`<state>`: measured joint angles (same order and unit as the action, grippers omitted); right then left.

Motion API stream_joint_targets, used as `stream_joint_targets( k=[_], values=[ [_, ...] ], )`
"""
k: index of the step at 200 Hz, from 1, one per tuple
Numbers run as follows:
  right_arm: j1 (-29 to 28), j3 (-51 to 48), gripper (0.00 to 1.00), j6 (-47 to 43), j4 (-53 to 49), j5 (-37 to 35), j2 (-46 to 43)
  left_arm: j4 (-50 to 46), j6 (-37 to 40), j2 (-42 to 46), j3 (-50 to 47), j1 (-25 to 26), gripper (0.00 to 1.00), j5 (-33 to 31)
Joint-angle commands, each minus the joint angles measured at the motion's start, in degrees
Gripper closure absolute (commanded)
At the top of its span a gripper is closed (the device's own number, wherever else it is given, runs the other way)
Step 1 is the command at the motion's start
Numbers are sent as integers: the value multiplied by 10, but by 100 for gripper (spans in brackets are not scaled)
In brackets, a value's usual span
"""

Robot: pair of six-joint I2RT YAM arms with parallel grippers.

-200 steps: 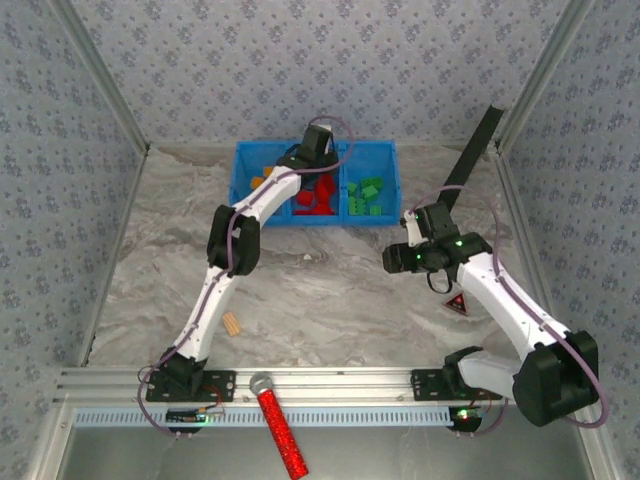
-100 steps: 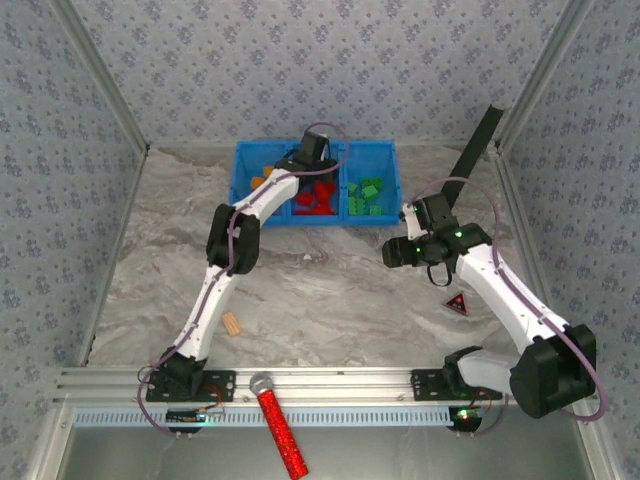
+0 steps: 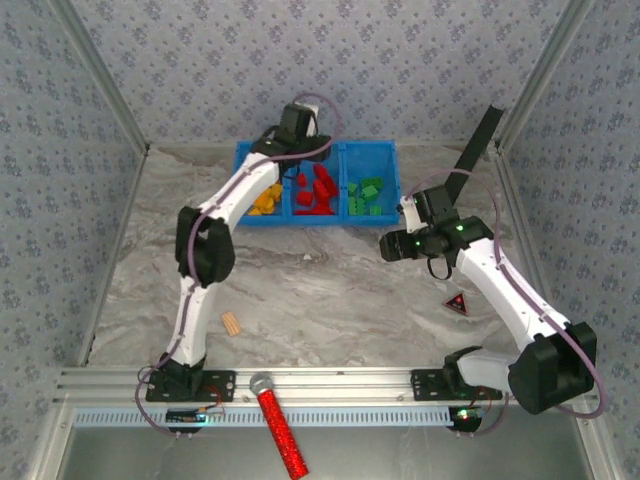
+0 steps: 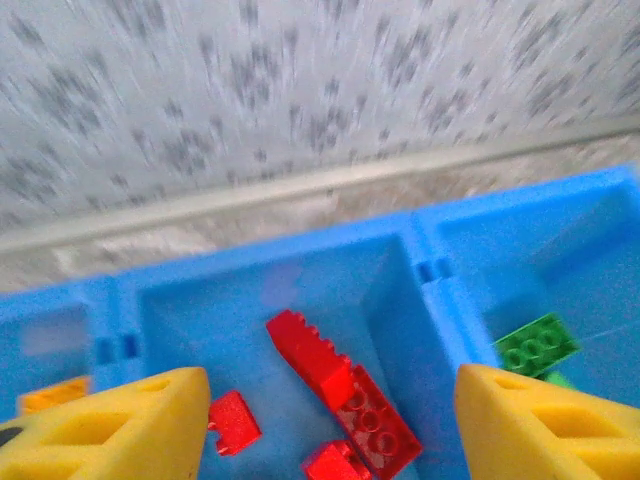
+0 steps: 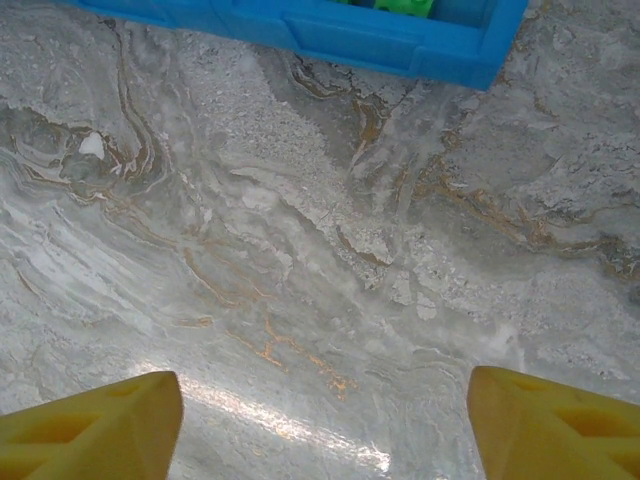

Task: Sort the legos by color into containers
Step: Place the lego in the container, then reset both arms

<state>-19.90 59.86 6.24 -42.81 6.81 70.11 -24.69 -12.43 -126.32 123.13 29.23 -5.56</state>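
The blue three-compartment tray (image 3: 337, 221) stands at the back of the table. It holds yellow-orange legos (image 3: 265, 200) on the left, red legos (image 3: 315, 192) in the middle and green legos (image 3: 366, 195) on the right. My left gripper (image 3: 290, 135) hangs above the tray's far edge. In the left wrist view that gripper (image 4: 330, 430) is open and holds nothing, with red bricks (image 4: 345, 385) lying below it, a green brick (image 4: 535, 343) to its right and an orange one (image 4: 50, 393) to its left. My right gripper (image 3: 390, 245) (image 5: 325, 430) is open over bare marble, just in front of the tray (image 5: 350, 35).
A tan ridged block (image 3: 232, 323) lies near the left arm's base. A red glittery stick (image 3: 280, 425) rests across the front rail. A small red and black triangle (image 3: 457, 303) sits on the right, and a black bar (image 3: 475, 145) leans at the back right. Patterned walls close in the table.
My left gripper has gone from shut to open and has pulled up and back-left from over the middle compartment. My right gripper has opened wider and shifted slightly toward the tray.
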Motion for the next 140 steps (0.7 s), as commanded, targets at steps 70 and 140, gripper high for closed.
stream_joint_targets(
  k=[70,140],
  values=[
    [9,-151,0,-2,214,-173,-101,155,85,497,-571,-51,1,-141],
    [56,-292,0,-94,577,-183,-23,550,137,717,-1037,-170,1,-162]
  ],
)
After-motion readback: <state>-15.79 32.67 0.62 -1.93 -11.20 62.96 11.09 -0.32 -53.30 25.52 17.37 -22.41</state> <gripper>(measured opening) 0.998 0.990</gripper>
